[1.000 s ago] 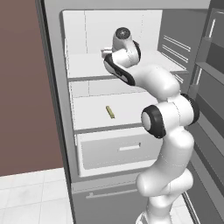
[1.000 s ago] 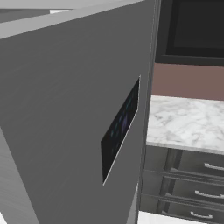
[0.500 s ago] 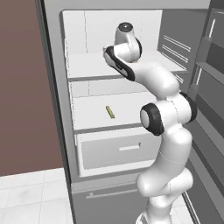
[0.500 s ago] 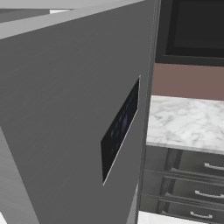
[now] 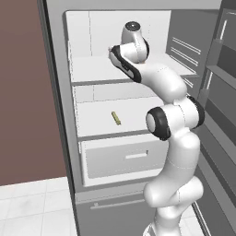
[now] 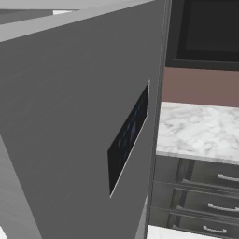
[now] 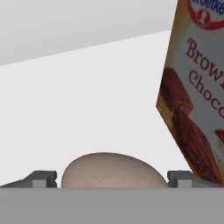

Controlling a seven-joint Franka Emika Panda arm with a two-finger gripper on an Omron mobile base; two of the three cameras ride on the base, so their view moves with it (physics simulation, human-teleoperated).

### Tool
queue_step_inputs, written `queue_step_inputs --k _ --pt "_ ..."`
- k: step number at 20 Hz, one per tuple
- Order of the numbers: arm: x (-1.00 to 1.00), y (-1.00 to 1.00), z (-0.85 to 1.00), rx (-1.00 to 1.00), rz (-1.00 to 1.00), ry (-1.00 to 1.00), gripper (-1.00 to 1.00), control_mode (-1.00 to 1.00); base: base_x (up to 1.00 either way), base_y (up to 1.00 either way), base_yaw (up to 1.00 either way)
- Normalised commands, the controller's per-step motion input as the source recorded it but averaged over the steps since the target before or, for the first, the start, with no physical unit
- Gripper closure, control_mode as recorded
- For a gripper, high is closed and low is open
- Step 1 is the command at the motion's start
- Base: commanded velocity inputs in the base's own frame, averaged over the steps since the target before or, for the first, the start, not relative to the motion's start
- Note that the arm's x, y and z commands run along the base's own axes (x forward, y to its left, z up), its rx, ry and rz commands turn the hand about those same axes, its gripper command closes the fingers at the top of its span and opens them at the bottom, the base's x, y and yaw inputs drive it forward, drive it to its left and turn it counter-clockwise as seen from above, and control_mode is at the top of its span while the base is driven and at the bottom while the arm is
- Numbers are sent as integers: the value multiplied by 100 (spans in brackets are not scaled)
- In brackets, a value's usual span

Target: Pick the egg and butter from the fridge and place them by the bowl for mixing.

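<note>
Hand view: egg point(image 7: 113, 170) btwn open gripper point(image 7: 113, 179) tips; carton point(image 7: 197, 92) right.

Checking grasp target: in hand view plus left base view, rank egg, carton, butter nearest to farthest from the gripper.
1. egg: between the open fingertips of the gripper, upper shelf.
2. carton: beside and beyond the egg, same shelf.
3. butter: one shelf below in the fridge.
</note>
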Motion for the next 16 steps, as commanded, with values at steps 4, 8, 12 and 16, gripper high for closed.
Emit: queue_step_inputs --k 4,8,12,16 --pt "9 6 -30 0 0 0 -100 -100 0 0 0" --pt "21 8 -32 0 0 0 -100 -100 0 0 0" --pt "22 5 -37 0 0 1 -100 -100 0 0 0" --pt "19 12 -43 0 0 1 -100 -100 0 0 0"
